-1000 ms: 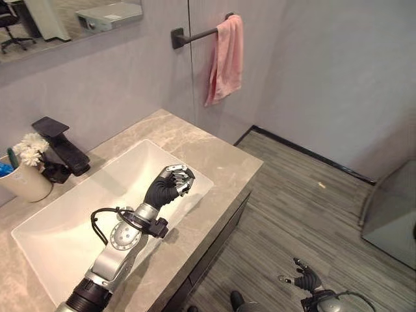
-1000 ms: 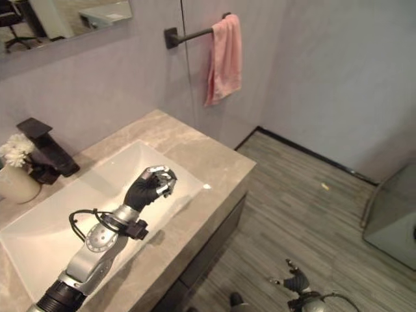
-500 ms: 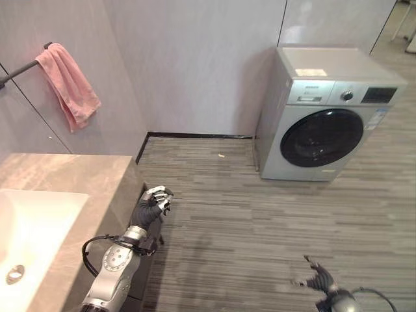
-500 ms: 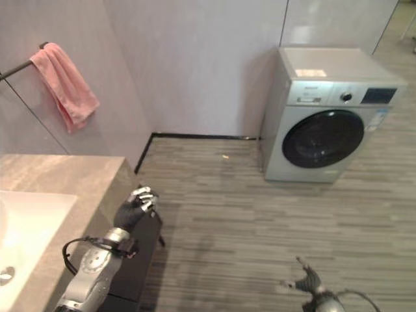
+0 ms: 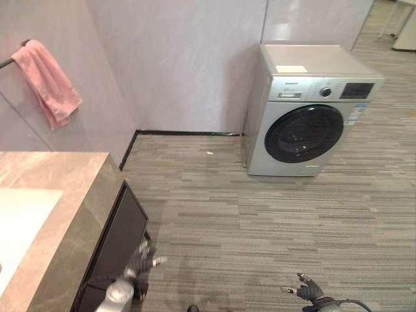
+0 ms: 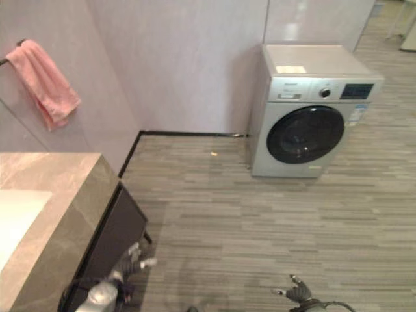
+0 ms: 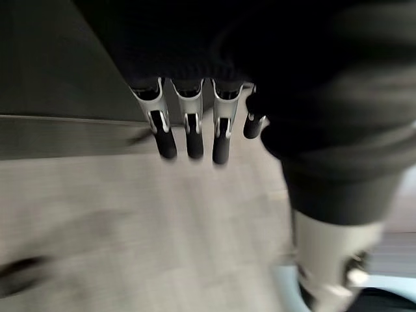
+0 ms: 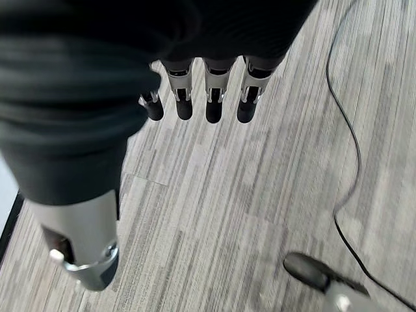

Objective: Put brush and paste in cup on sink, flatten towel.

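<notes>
A pink towel (image 5: 48, 83) hangs bunched over a dark wall bar at the upper left. Below it lies the marble sink counter (image 5: 68, 201), with a corner of the white basin (image 5: 23, 214) at the left edge. My left hand (image 5: 139, 259) hangs low beside the counter's dark cabinet (image 5: 120, 237); its fingers (image 7: 188, 140) are straight, open and holding nothing. My right hand (image 5: 307, 290) hangs low over the wooden floor at the lower right, and its fingers (image 8: 211, 97) are straight and empty too.
A silver front-loading washing machine (image 5: 305, 110) stands against the far wall at the right. Grey plank floor (image 5: 247, 221) stretches between it and the cabinet. A small pale scrap (image 5: 209, 153) lies on the floor by the wall.
The camera has swung right, away from the sink. My left hand has dropped from over the basin to low beside the cabinet, and its fingers have straightened. The right hand stays low.
</notes>
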Motion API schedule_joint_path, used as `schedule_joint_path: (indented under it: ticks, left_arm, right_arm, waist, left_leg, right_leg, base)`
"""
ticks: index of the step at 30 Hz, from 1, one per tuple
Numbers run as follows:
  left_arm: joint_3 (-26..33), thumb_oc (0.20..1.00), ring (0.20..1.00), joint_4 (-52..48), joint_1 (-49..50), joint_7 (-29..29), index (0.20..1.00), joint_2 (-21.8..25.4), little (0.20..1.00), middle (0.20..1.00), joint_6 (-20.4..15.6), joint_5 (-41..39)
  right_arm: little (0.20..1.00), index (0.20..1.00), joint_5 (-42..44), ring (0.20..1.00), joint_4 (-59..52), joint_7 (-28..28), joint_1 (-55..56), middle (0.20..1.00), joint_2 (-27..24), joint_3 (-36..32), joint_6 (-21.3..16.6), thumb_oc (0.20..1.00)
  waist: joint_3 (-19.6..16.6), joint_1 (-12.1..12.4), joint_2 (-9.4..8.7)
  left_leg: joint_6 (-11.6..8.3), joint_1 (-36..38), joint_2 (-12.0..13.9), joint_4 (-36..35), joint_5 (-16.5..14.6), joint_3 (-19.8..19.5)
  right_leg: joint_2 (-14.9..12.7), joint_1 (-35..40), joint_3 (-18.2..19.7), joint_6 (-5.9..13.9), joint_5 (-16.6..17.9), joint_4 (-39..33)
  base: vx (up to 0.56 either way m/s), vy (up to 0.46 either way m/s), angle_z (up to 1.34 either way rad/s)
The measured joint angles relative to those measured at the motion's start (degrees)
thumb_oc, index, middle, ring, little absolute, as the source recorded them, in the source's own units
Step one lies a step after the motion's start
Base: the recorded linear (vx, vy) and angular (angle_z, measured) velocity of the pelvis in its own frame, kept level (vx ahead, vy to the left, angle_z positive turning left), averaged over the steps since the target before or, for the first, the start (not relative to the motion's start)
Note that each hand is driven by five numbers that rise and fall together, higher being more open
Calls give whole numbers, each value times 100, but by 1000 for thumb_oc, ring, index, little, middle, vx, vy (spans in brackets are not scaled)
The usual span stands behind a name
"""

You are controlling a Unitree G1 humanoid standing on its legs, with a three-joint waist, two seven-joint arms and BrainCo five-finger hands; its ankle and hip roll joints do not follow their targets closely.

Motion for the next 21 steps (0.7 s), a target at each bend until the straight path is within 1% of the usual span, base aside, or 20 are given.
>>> schedule_joint_path:
  ticks: [3, 4, 7, 9, 10, 11, 12, 13, 14, 15, 16, 17, 18, 19, 20, 21]
  left_arm:
    - [-41, 1000, 1000, 375, -55, 55, 1000, -11, 1000, 1000, -44, 169]
    - [-32, 1000, 1000, 723, -109, 61, 1000, -41, 1000, 1000, -50, 174]
    - [-18, 1000, 1000, 972, -163, 66, 1000, -78, 1000, 1000, -52, 172]
    - [53, 1000, 1000, 1247, -236, 74, 1000, -181, 1000, 1000, -57, 168]
    - [55, 1000, 1000, 1293, -256, 71, 1000, -220, 1000, 1000, -58, 157]
    - [60, 1000, 1000, 1363, -284, 71, 1000, -236, 1000, 1000, -64, 152]
    - [87, 1000, 1000, 1533, -332, 71, 1000, -248, 1000, 1000, -63, 150]
    - [92, 1000, 1000, 1601, -348, 72, 1000, -248, 1000, 1000, -54, 149]
    - [95, 1000, 1000, 1644, -364, 71, 1000, -247, 1000, 1000, -53, 109]
    - [175, 1000, 1000, 1662, -403, 70, 1000, -239, 1000, 1000, -53, 91]
    - [271, 1000, 1000, 1663, -414, 66, 1000, -230, 1000, 1000, -53, -5]
    - [322, 1000, 1000, 1659, -445, 61, 1000, -200, 1000, 1000, -54, -77]
    - [340, 1000, 1000, 1716, -602, 59, 1000, -157, 1000, 1000, -58, -106]
    - [305, 1000, 1000, 1774, -893, 60, 1000, -163, 1000, 1000, -46, -107]
    - [302, 1000, 1000, 1764, -900, 61, 1000, -172, 1000, 1000, -47, -108]
    - [303, 1000, 1000, 1773, -900, 59, 1000, -175, 1000, 1000, -40, -108]
  right_arm:
    - [1000, 1000, -12, 1000, 275, 33, 54, 1000, 109, 62, 32, 1000]
    - [1000, 1000, -56, 1000, 399, 83, 55, 1000, 142, 182, 38, 1000]
    - [1000, 1000, -66, 1000, 537, 147, 82, 1000, 170, 192, 42, 1000]
    - [1000, 1000, 54, 1000, 560, 154, 82, 1000, 200, 147, 39, 1000]
    - [1000, 1000, 84, 1000, 603, 154, 110, 1000, 200, 143, 33, 1000]
    - [1000, 1000, 162, 1000, 636, 156, 40, 1000, 205, 144, 31, 1000]
    - [1000, 1000, 225, 1000, 690, 156, -46, 1000, 219, 145, 33, 1000]
    - [1000, 1000, 227, 1000, 721, 157, -65, 1000, 217, 145, 32, 1000]
    - [1000, 1000, 227, 1000, 766, 166, -43, 1000, 217, 146, 33, 1000]
    - [1000, 1000, 226, 1000, 775, 216, -24, 1000, 219, 160, 36, 1000]
    - [1000, 1000, 226, 1000, 783, 255, 17, 1000, 219, 169, 36, 1000]
    - [1000, 1000, 227, 1000, 786, 258, 52, 1000, 221, 169, 35, 1000]
    - [1000, 1000, 230, 1000, 825, 260, 63, 1000, 224, 141, 33, 1000]
    - [1000, 1000, 233, 1000, 877, 259, 45, 1000, 181, 70, 43, 1000]
    - [1000, 1000, 252, 1000, 954, 248, 5, 1000, 120, 6, 42, 1000]
    - [1000, 1000, 292, 1000, 993, 243, -62, 1000, 84, -43, 42, 1000]
  waist:
    - [-41, -10, -55]
    - [-37, -11, -39]
    - [-25, -62, 33]
    - [-34, -159, 81]
    - [-34, -196, 89]
    - [-35, -200, 90]
    - [-40, -203, 86]
    - [-34, -240, 83]
    - [-19, -295, 55]
    - [-4, -291, -6]
    - [25, -291, -46]
    - [92, -290, -152]
    - [233, -294, -320]
    - [384, -277, -511]
    - [482, -259, -534]
    - [524, -292, -513]
  left_leg:
    - [60, 20, -30, -135, 66, 45]
    - [74, 79, -35, -182, 73, 133]
    - [95, 80, -59, -175, 57, 161]
    - [121, 83, -54, -162, 33, 164]
    - [117, 76, -48, -154, 22, 183]
    - [98, 52, -34, -151, 12, 230]
    - [92, -28, 0, -138, 10, 314]
    - [87, -24, 18, -140, 3, 308]
    - [4, -41, 52, -91, -20, 309]
    - [-82, -196, 83, 126, -122, 291]
    - [-211, -335, 127, 363, -204, 273]
    - [-370, -502, 174, 761, -298, 255]
    - [-466, -1054, 101, 1732, -298, 228]
    - [-817, -1860, 67, 2892, 27, 169]
    - [-699, -2104, 114, 3043, -75, 274]
    - [-635, -2164, 170, 2872, -116, 358]
  right_leg:
    - [-35, -112, 34, 24, 11, 35]
    - [-46, -116, 106, 31, 7, 74]
    - [-69, -137, 161, 40, 8, 111]
    - [-59, -195, 211, 42, -70, 313]
    - [-54, -316, 257, 57, -157, 465]
    - [-35, -457, 349, 29, -236, 622]
    - [-13, -568, 426, 30, -273, 739]
    - [6, -575, 429, 28, -272, 728]
    - [50, -590, 428, 11, -289, 760]
    - [103, -648, 428, -53, -356, 847]
    - [176, -661, 488, -121, -398, 851]
    - [239, -654, 620, -186, -425, 786]
    - [200, -658, 601, -406, -356, 772]
    - [86, -740, 468, -497, -320, 778]
    - [81, -708, 396, -433, -285, 706]
    - [104, -652, 341, -420, -281, 619]
  base:
    - [43, 52, -11]
    - [33, 36, -23]
    - [32, -2, -10]
    - [11, -46, -4]
    - [27, -86, -14]
    - [40, -96, -31]
    - [69, -174, -26]
    - [70, -196, -19]
    - [60, -223, 4]
    - [7, -205, 8]
    - [-47, -183, 16]
    - [-25, -174, 36]
    - [71, -144, 57]
    - [164, -120, 55]
    - [233, -67, 43]
    - [159, -18, 32]
